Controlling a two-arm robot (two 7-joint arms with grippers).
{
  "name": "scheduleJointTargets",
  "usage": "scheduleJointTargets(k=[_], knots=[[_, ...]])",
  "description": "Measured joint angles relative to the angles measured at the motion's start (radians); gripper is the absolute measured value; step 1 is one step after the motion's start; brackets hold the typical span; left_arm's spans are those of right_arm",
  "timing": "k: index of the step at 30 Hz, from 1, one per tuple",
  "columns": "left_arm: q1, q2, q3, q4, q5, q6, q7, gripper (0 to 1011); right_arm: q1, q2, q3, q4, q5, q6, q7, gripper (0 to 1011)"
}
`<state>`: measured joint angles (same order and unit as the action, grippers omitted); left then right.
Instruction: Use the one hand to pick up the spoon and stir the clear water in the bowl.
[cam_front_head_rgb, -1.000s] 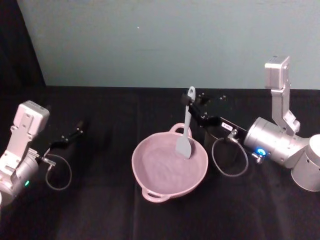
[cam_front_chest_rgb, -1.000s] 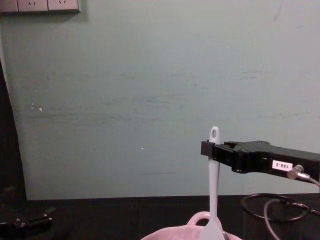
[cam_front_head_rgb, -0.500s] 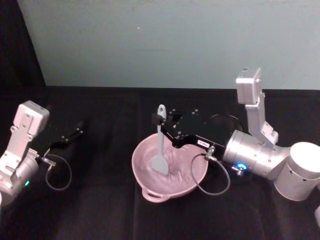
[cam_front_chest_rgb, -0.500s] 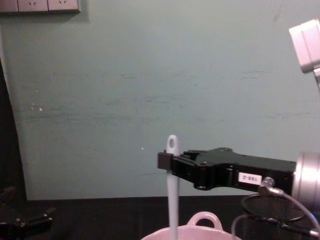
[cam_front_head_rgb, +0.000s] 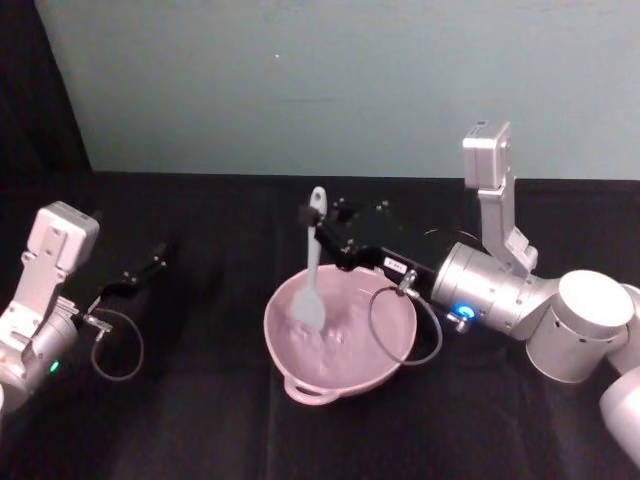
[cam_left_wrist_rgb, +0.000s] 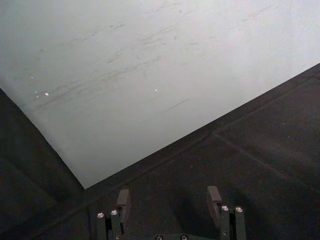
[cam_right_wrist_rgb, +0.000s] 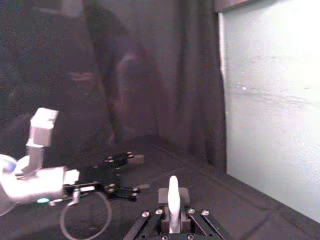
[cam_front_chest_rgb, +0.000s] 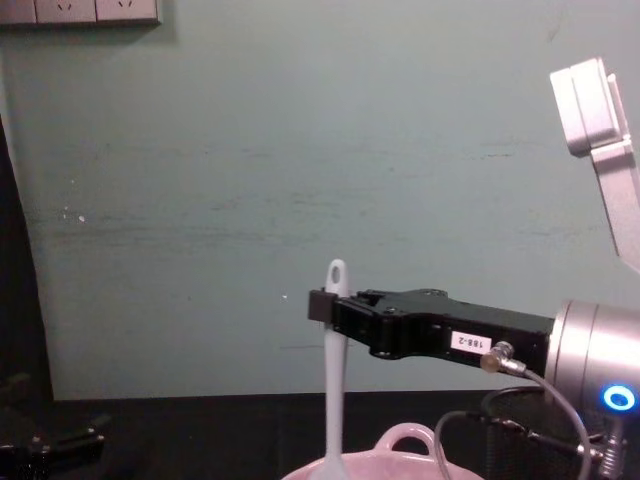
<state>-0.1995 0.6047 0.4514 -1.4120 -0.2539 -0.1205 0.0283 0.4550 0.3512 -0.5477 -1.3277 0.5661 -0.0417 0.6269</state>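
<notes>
bowl (cam_front_chest_rgb: 404, 431) mostly cropped, spoon (cam_front_chest_rgb: 333, 380) blade cropped

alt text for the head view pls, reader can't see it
The right gripper holds a white spoon upright by its upper handle, with the blade dipped into a pale pink bowl in the middle of a black table. The left gripper is parked at the left, away from the bowl.

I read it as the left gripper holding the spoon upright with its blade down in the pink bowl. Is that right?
Not quite: it is the right gripper that holds the spoon upright with its blade down in the pink bowl, as the head view shows. The left gripper sits apart, open.
</notes>
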Motion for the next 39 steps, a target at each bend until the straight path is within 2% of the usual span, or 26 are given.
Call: scheduleJointTargets(k=[7,15,19,25,31,39], knots=[[0.000,0.000,0.000,0.000,0.000,0.000,0.000,1005,0.016,0.003,0.030,0.041,-0.004,-0.009,-0.025,114],[0.000,0.000,0.000,0.000,0.000,0.000,0.000,1005,-0.015,0.051,0.077,-0.008,-0.021,-0.002,-0.068,114],[0.000,0.000,0.000,0.000,0.000,0.000,0.000,1005,-0.034,0.070,0.085,-0.038,-0.026,0.011,-0.071,114],[0.000,0.000,0.000,0.000,0.000,0.000,0.000,1005,-0.062,0.095,0.077,-0.092,-0.042,0.035,-0.068,114],[0.000,0.000,0.000,0.000,0.000,0.000,0.000,1005,-0.076,0.100,0.053,-0.137,-0.051,0.046,-0.048,114],[0.000,0.000,0.000,0.000,0.000,0.000,0.000,1005,-0.061,0.066,0.004,-0.147,-0.045,0.045,-0.006,114]])
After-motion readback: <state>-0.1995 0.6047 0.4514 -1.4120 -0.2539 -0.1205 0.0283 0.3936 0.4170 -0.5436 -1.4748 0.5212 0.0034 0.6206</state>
